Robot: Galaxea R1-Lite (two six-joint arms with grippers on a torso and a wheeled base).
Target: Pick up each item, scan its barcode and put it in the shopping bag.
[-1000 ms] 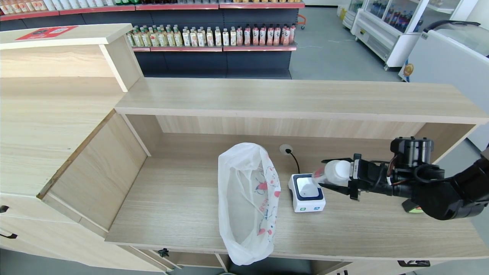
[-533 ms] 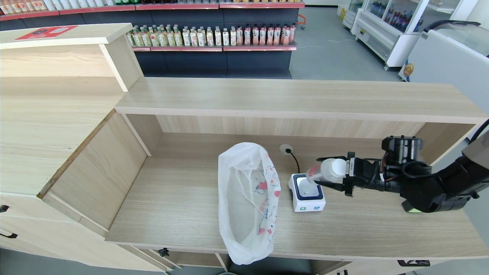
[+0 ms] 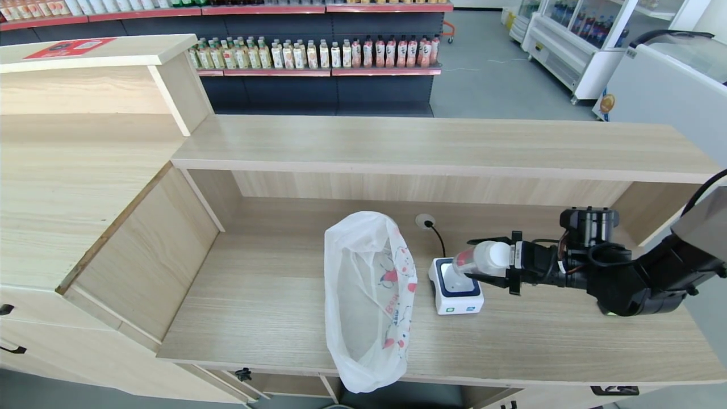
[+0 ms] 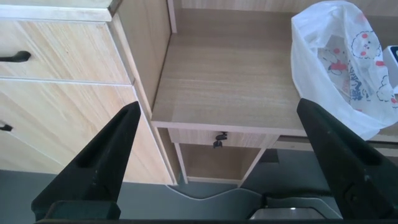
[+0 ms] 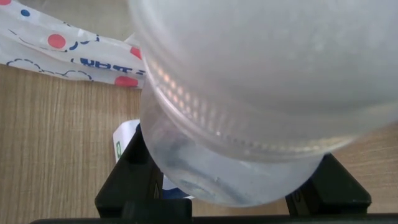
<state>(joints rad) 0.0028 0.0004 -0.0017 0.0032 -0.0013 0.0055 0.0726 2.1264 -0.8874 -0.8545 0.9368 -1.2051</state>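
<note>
As right claw point(image 3: 475, 259) grips it, bottle point(image 3: 489, 255) overhangs scanner point(image 3: 458, 301)

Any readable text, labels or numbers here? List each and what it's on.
Nothing reads clearly.
shopping bag: red and blue print, creased and blurred, unreadable.
scanner: green and blue stickers, too small.
bottle in the right gripper: label blurred.
red sign on the raised counter: too small.
shelf bottles: labels too small.
</note>
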